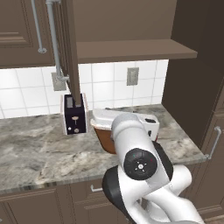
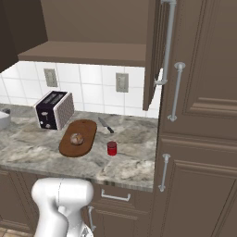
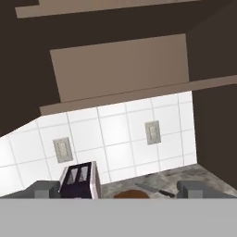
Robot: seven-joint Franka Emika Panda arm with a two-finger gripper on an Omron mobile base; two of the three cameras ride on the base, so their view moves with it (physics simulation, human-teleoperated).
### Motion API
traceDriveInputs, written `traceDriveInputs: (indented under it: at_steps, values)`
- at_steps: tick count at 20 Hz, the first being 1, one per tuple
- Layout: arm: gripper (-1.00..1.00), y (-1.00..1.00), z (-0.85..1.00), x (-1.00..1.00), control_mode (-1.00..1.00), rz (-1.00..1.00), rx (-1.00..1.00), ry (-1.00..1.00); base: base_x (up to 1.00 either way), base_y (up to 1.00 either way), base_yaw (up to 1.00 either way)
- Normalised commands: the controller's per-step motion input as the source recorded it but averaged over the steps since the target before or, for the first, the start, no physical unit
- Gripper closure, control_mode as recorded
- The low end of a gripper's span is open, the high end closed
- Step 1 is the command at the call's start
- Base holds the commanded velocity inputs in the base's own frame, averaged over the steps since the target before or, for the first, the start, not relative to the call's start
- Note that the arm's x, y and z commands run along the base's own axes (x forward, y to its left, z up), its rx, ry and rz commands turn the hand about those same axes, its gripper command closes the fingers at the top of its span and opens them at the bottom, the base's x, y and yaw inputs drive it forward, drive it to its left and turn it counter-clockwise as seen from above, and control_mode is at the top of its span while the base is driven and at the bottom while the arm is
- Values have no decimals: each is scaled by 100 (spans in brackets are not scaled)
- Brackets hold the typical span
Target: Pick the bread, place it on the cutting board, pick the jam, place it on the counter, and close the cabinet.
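On the tabletop point(image 2: 134, 162), from my right base camera, the bread point(image 2: 77, 138) already sits on the cutting board point(image 2: 88, 131), and the jam point(image 2: 111, 148) stands on the stone just beside the board's near end, apart from it. So I judge both placing steps done and the last one in hand: closing the cabinet point(image 2: 151, 51). Its door point(image 1: 70, 48) stands swung out edge-on, with the long silver handle point(image 2: 168, 41) on its outer face, above the toaster point(image 2: 54, 109) and a knife point(image 2: 106, 125) lying to the right of the board's far end.

Through the hand camera my claw point(image 3: 118, 189) is spread wide with nothing between its fingertips point(image 3: 45, 189), aimed up at the open shelf and the tiled wall.

Next I would need to bring the hand round to the door's outer face and push it toward the cabinet front. I expect a flat push will do, without any grip.
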Motion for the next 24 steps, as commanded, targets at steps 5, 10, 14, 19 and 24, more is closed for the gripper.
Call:
traceDriveInputs:
  at_steps: [5,10,14,19,24]
  values:
    - [-100,13,0,-24,-100,0,0,-8,0,0,0]
    - [-100,19,4,-12,-100,0,0,-6,0,0,0]
    - [-100,20,16,-6,-100,0,0,-4,0,0,0]
    - [-100,24,11,-8,-100,0,0,-5,0,0,0]
    - [-100,24,3,-5,-100,0,0,-5,0,0,0]
